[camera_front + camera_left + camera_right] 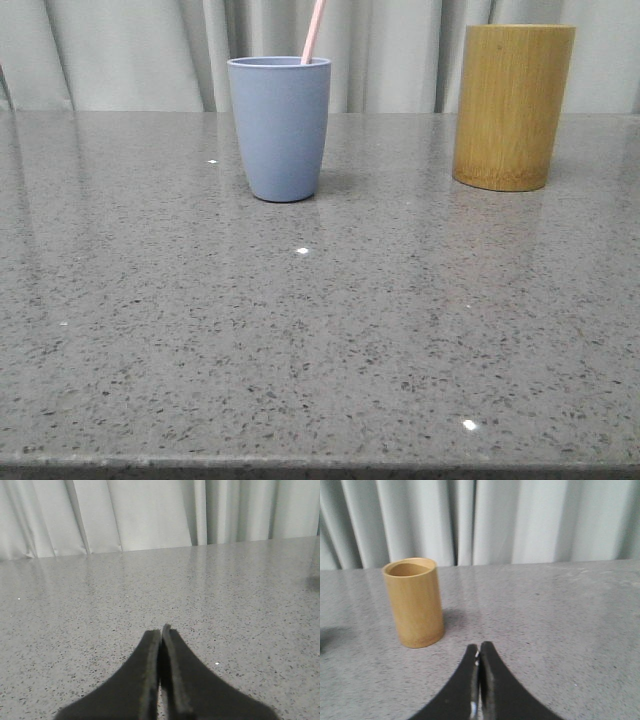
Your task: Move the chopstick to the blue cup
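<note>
chopstick (314, 31): pale pink, thin. Stands inside blue cup, lower part hidden by cup wall. Leans toward the bamboo-cylinder side, rests near cup rim on that side; top end runs out of front view.
blue cup (279, 128): grey-blue, matte, no handle, tapers to narrower base. Upright on table, open end up. Landmark for the rest.
bamboo cylinder (513, 106): tan, taller than blue cup, upright, well apart from cup, on robot's right of it, approx same depth on table. In right wrist view (414, 602) its open top shows; inside looks empty as far as visible.
table (320, 340): grey speckled stone-look top, glossy, small light glints. Wide bare stretch between blue cup and near edge.
curtain (130, 50): pale, pleated, behind blue cup and cylinder, past table's far edge.
left gripper (161, 632): dark fingers pressed together, tips touching, nothing between them. Hangs over bare tabletop; blue cup not seen from this cam.
right gripper (479, 649): dark fingers also together, nothing held. Over tabletop, bamboo cylinder near it, ahead and to one side; no contact w/ cylinder.
</note>
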